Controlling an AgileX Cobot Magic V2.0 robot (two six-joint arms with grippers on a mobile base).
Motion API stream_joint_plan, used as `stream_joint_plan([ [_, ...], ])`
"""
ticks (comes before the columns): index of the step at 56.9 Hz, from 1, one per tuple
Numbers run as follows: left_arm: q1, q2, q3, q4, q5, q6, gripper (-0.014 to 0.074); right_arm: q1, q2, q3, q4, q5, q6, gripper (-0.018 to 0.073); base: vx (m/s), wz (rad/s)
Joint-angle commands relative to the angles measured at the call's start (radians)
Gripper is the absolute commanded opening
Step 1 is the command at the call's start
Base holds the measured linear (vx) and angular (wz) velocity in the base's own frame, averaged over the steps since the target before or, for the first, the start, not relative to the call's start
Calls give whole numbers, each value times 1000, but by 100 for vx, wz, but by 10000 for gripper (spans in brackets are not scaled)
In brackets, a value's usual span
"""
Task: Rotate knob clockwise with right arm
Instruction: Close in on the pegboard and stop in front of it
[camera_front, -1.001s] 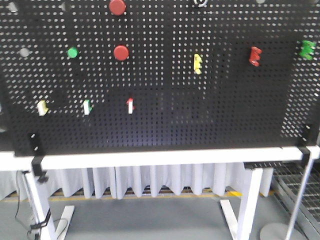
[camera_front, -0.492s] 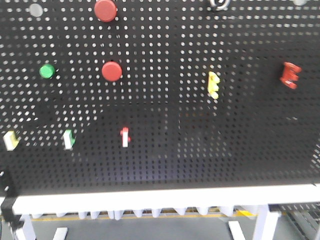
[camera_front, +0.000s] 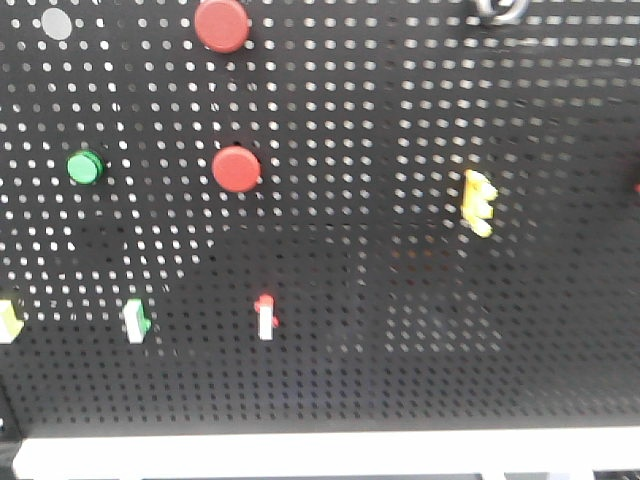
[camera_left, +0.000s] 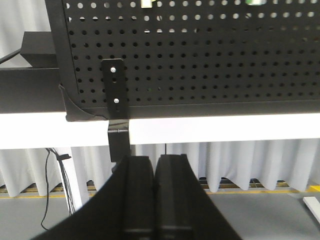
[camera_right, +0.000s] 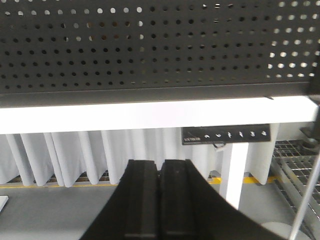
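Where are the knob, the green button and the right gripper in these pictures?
knob (camera_front: 500, 17): front-facing view, lower rim of its silvery ring, at the top edge.
green button (camera_front: 84, 167): front-facing view, centre of its face.
right gripper (camera_right: 159, 170): right wrist view, seam between its shut fingertips.

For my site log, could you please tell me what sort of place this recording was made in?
Probably a robot test lab rather than a home: a black perforated board carrying red buttons stands on a white frame, with white curtains hanging behind it.
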Motion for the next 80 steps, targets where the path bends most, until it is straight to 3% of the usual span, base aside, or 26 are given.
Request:
stream_joint_plan([
  [1,-10,-9,26,-7,-81,0,-6,1,-7,14,-4,-81,-4,-8,10,6],
  [34,-10,-9,26,-7,-81,0,-6,1,-7,14,-4,-119,-3,-8,4,2],
  [51,-10,-9,26,-7,-81,0,-6,1,-7,-3,4,-366,2,-8,0,0],
  [59,-10,-9,26,-7,-81,0,-6,2,-4,-146,0,-431,-6,-6,0,0],
  [80,-10,-9,26,-7,-81,0,-6,2,237,-591,0,-294,-15,11,0,0],
])
